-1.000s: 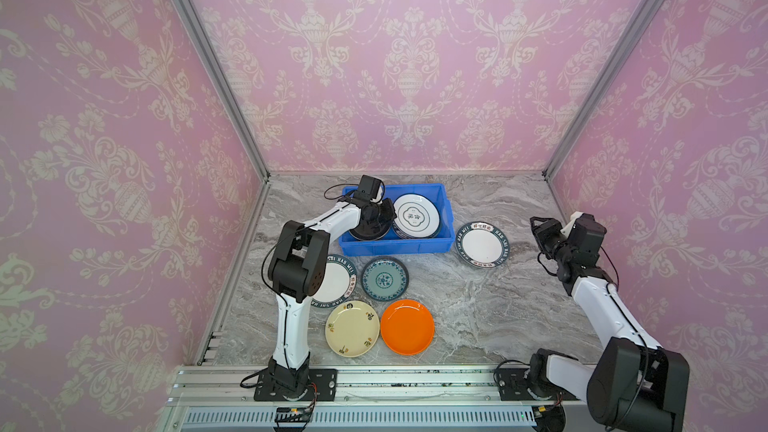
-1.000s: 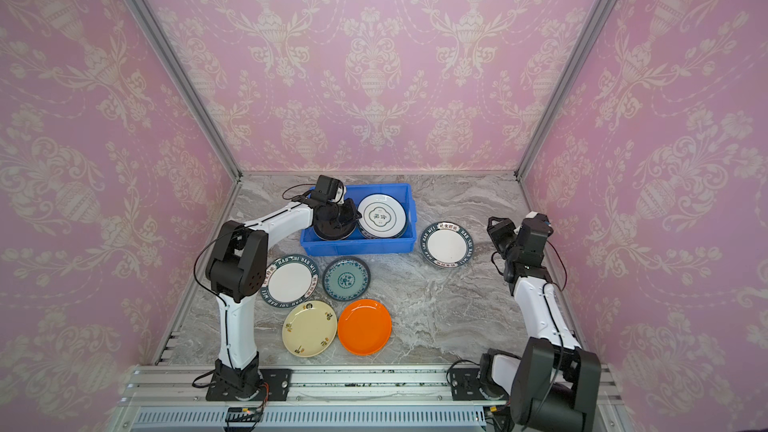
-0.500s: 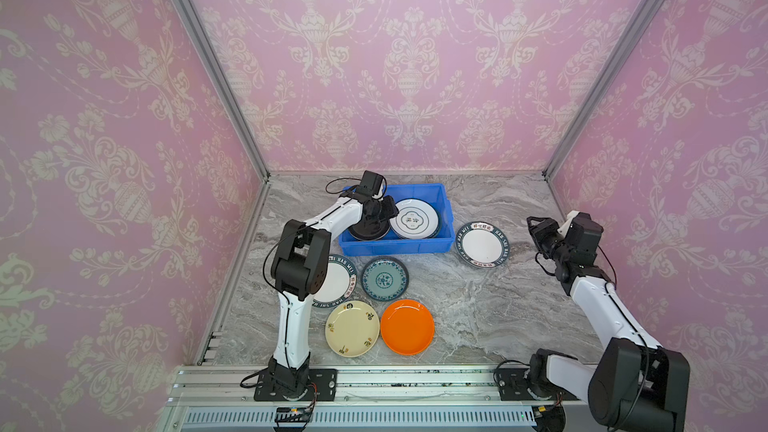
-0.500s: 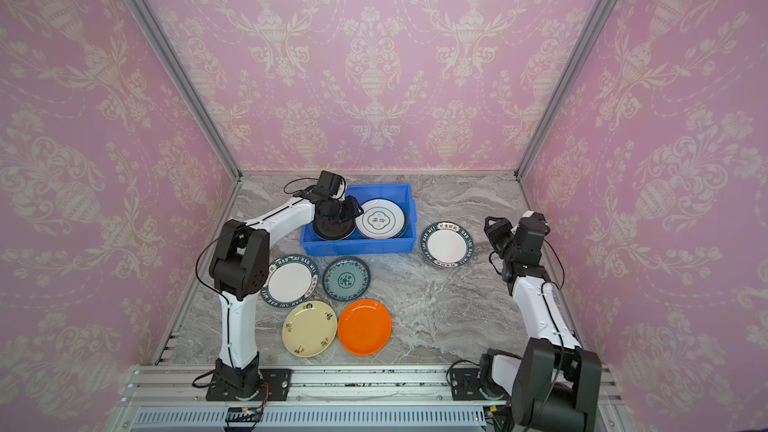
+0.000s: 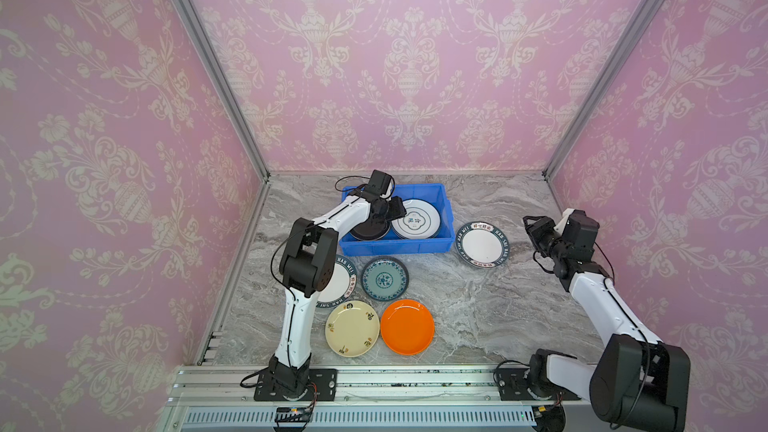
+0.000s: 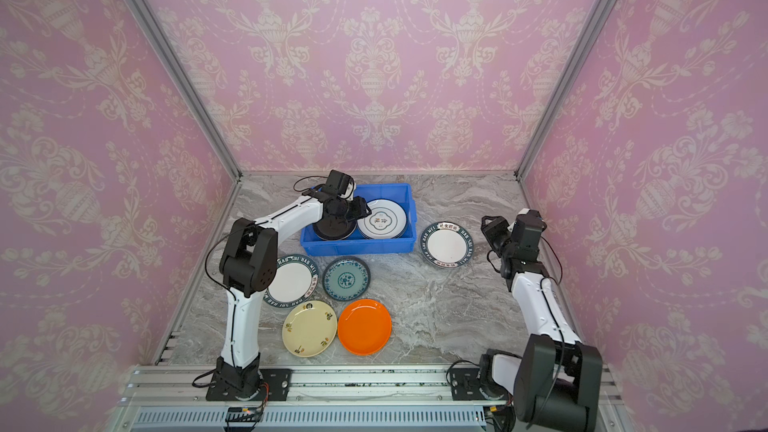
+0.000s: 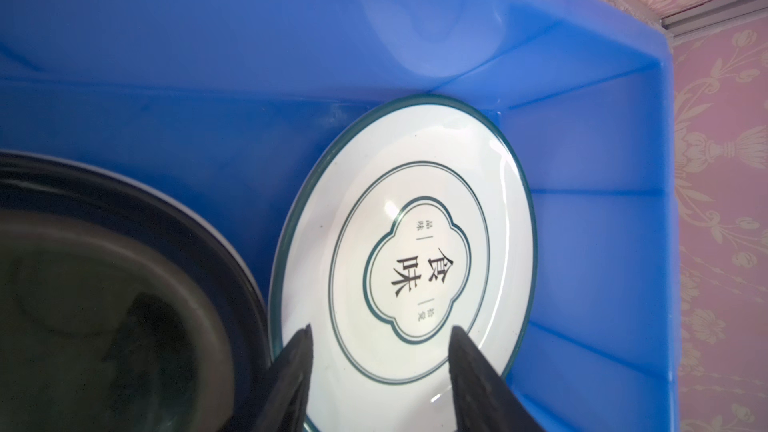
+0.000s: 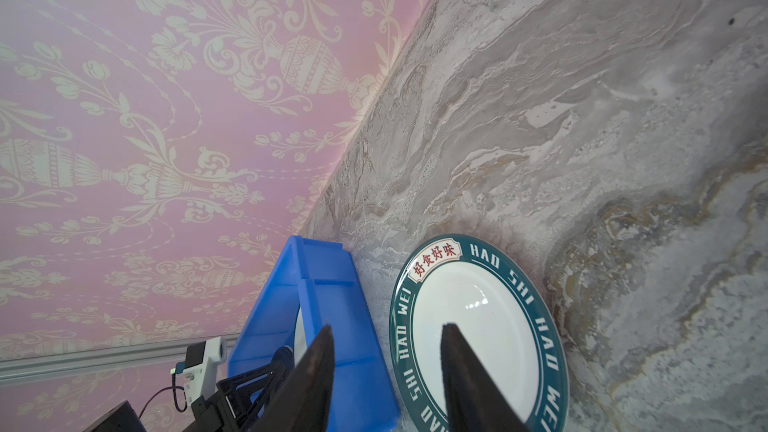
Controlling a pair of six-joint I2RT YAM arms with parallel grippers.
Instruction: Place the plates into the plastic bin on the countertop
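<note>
- Black plate (image 5: 365,236) now lies flat in the left half of the blue plastic bin (image 5: 395,248). A second ago your left hand (image 7: 380,334) was down on it, nearly closed.
- Since then that hand has spread its fingers. The left wrist view shows both tips apart with nothing between them, hanging over the white black-ringed plate (image 7: 415,243) in the bin's right half.
- A pale rim edge shows beneath the black plate, so it seems to rest on another plate. You cannot tell from here which one.
- Your right hand (image 8: 384,330) has edged a little toward the bin. Its fingers stand apart and empty, aimed at the lettered-rim plate (image 8: 478,326) on the desk (image 5: 478,313) just right of the bin.
- What that means: one more plate is delivered and the release looks clean, so you can draw the left arm out.
- Left on the desk are that plate, a second lettered-rim plate (image 5: 338,284) partly under the left arm, the teal patterned plate (image 5: 384,279), the cream plate (image 5: 352,328) and the orange plate (image 5: 407,326).
- Likely next, the right hand takes its neighbouring plate while the left goes back for the front group.
</note>
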